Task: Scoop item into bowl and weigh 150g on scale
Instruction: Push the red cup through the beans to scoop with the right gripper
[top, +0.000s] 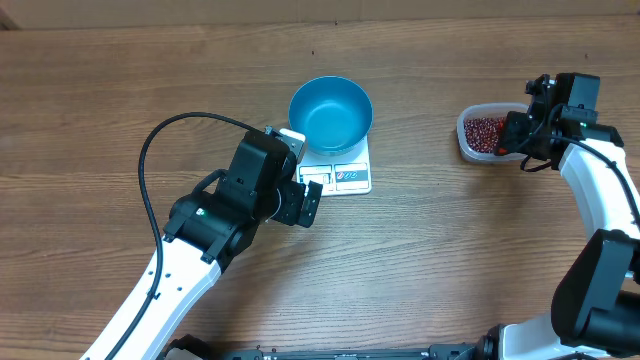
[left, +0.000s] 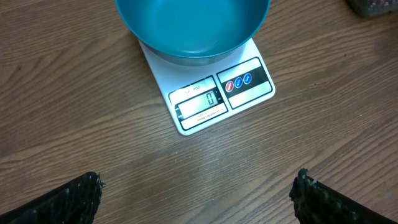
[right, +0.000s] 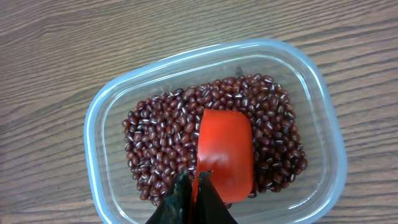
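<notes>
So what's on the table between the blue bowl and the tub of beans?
Nothing: only bare wooden table lies between the bowl and the tub, as the overhead view shows.

Matt wood-grain table (top: 100, 100), clear plastic tub (right: 93, 118), glossy red scoop (right: 225, 149), smooth blue bowl (top: 330, 112).

Wooden table (top: 100, 100), white scale (top: 350, 177), clear plastic tub (top: 462, 138)

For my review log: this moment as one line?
right claw: shut on scoop, on beans | left claw: open, empty | bowl: empty, on scale
</notes>
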